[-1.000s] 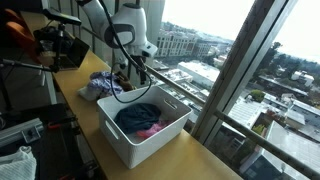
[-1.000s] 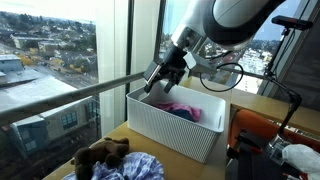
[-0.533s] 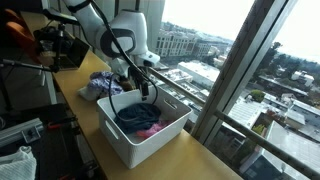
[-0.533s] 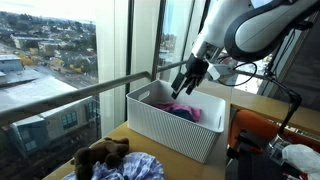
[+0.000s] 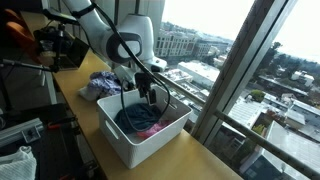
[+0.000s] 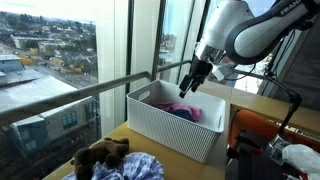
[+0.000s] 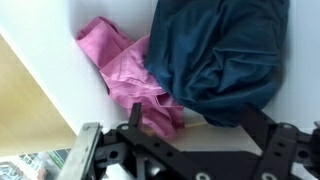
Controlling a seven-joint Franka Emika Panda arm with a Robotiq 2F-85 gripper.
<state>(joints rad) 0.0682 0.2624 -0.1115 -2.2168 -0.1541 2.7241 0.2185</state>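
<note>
End effector (image 6: 188,86) has shifted over the bin (image 6: 170,128) — open, seemingly above clothes (image 6: 180,109).

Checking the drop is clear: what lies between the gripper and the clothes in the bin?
Nothing: below the gripper is bare air, and the wrist view shows pink cloth and dark blue cloth uncovered.

In an exterior view the cam sits fairly high, looking along the wooden surface (image 5: 78,100) with the window (image 5: 240,60) on its right and the white bin (image 5: 125,148) mid-frame. In an exterior view from the opposite end it's lower, window on its left, clothes pile (image 6: 115,160) right up front. Both exterior views share bin and pile. Wrist cam stares down into the bin close up, pincer (image 7: 185,160) along its bottom edge.
</note>
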